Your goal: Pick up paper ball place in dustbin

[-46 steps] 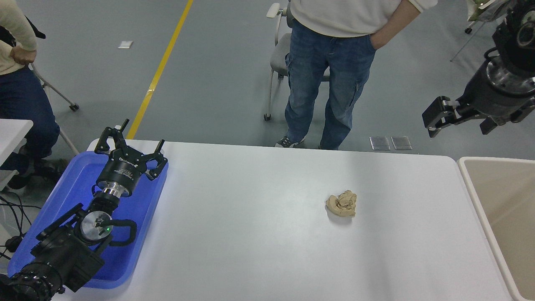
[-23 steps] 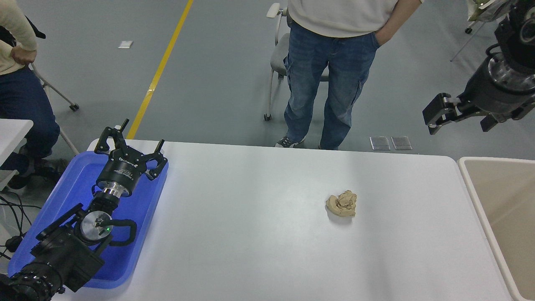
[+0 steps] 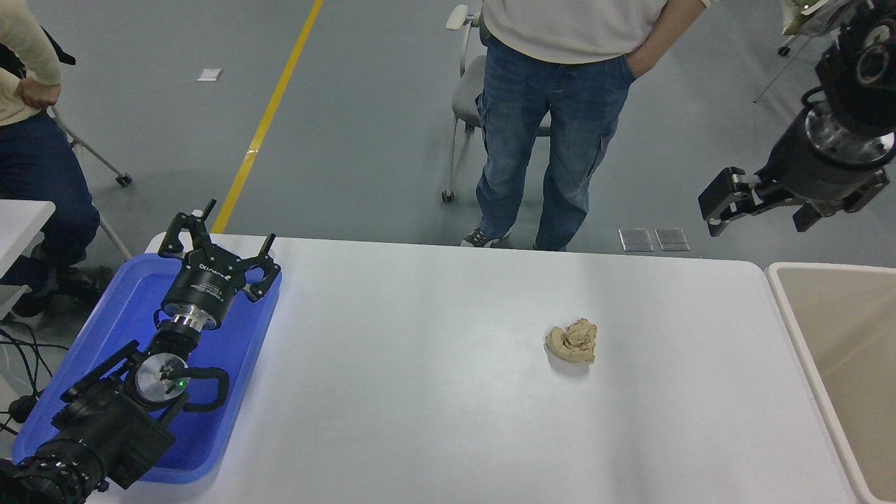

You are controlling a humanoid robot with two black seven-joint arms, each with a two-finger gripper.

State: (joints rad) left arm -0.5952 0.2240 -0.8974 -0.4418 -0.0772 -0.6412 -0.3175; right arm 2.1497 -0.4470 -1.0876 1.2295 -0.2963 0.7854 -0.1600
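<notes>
The tan-brown paper ball (image 3: 572, 341) lies on the white table (image 3: 420, 392), right of the middle. The beige dustbin (image 3: 789, 313) stands at the table's right end, partly cut off by the picture's edge. My right gripper (image 3: 761, 215) hangs open and empty high above the table's far right corner, well up and to the right of the ball and just beyond the dustbin's far rim. My left gripper (image 3: 220, 246) is parked open over the blue tray (image 3: 112, 315) at the lower left.
A person in blue jeans (image 3: 553, 133) stands at the table's far side with a grey chair (image 3: 467, 98) behind. Another person (image 3: 35, 154) sits at the far left. A second white table's corner (image 3: 21, 224) shows at the left edge.
My right gripper has shifted slightly to the left while staying high and open. The paper ball and my left arm have not moved.
</notes>
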